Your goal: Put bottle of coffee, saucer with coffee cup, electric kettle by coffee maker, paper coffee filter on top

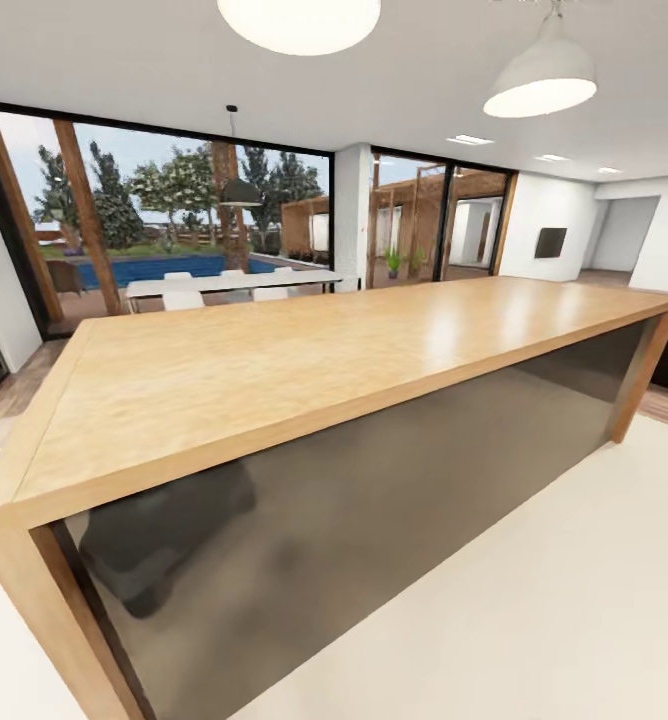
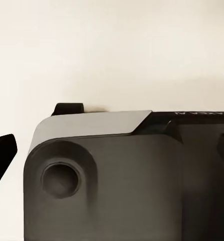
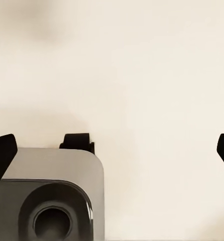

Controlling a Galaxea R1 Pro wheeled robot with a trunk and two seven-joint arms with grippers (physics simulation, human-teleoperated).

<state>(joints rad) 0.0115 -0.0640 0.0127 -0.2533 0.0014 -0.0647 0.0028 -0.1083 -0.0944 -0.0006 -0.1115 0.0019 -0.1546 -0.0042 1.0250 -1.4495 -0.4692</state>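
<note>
A long wooden island counter [image 1: 274, 370] with a bare top stretches across the head view. In the left wrist view, my left gripper [image 2: 113, 150] hangs open over the robot's grey and black base [image 2: 107, 175], with one dark fingertip [image 2: 2, 150] at the frame's edge. In the right wrist view, my right gripper [image 3: 113, 153] is open above the pale floor [image 3: 142, 75]. Its two dark fingertips [image 3: 2, 153] stand far apart with nothing between them, and a corner of the base [image 3: 51, 201] is below.
The island has a dark glossy front panel [image 1: 374, 480] and wooden end legs [image 1: 64, 620]. Pale floor [image 1: 534, 620] lies in front of it on the right. Beyond it are a white dining table with chairs [image 1: 224, 285], large windows, and pendant lamps [image 1: 544, 75].
</note>
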